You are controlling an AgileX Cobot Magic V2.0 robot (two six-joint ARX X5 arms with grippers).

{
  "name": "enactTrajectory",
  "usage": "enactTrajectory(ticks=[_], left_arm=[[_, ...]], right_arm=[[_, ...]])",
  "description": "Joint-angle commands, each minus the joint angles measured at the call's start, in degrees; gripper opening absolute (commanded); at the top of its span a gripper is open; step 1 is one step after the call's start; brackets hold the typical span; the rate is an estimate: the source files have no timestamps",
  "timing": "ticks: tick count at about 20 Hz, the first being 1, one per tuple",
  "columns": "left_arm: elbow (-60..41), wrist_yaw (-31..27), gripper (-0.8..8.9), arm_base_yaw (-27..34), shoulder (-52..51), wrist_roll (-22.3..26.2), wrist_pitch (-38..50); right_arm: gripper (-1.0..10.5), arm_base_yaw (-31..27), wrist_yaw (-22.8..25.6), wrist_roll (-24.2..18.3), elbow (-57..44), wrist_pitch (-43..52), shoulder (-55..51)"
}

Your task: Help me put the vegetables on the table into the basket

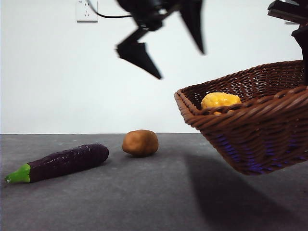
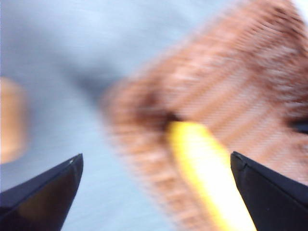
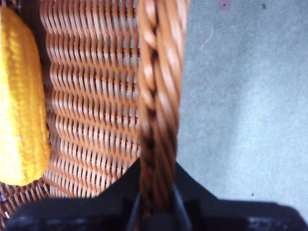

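The brown wicker basket (image 1: 260, 130) hangs tilted above the table (image 1: 144, 197) at the right, its low corner toward the middle. My right gripper (image 3: 156, 195) is shut on its braided rim (image 3: 159, 72) and shows as a dark arm tip (image 1: 302, 45) at the right edge. The bumpy yellow piece (image 1: 220, 100) (image 3: 21, 106) lies inside the basket. My left gripper (image 1: 180, 64) (image 2: 154, 161) is open and empty in the air, above the basket's near corner. The purple eggplant (image 1: 67, 162) and the tan potato (image 1: 140, 142) lie on the table at left and centre.
A white wall stands behind the table, with a socket (image 1: 86, 10) and a black cable at the top left. The basket's shadow falls on the table below it. The left wrist view is blurred by motion.
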Motion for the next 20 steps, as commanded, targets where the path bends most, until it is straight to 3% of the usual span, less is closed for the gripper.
enactTrajectory(ticks=[1, 3, 6, 12, 20], left_arm=[[-0.1, -3.0, 7.27, 3.7, 0.2, 6.8, -2.9], [-0.1, -6.7, 7.27, 6.5, 0.7, 11.2, -3.3], [-0.1, -7.6, 7.27, 9.9, 0.8, 16.5, -0.6], [-0.1, -6.9, 7.27, 12.3, 3.5, 19.0, 3.1], [-0.1, -3.8, 7.27, 12.2, 15.4, 21.8, 8.2]], right_arm=[[-0.1, 0.1, -0.4, -0.5, 0.4, 0.3, -0.4], [-0.1, 0.1, -0.4, -0.6, 0.4, 0.4, -0.4], [-0.1, 0.1, -0.4, -0.6, 0.4, 0.4, -0.4], [-0.1, 0.1, -0.4, -0.7, 0.4, 0.3, -0.4], [-0.1, 0.1, -0.4, -0.9, 0.4, 0.0, -0.4]])
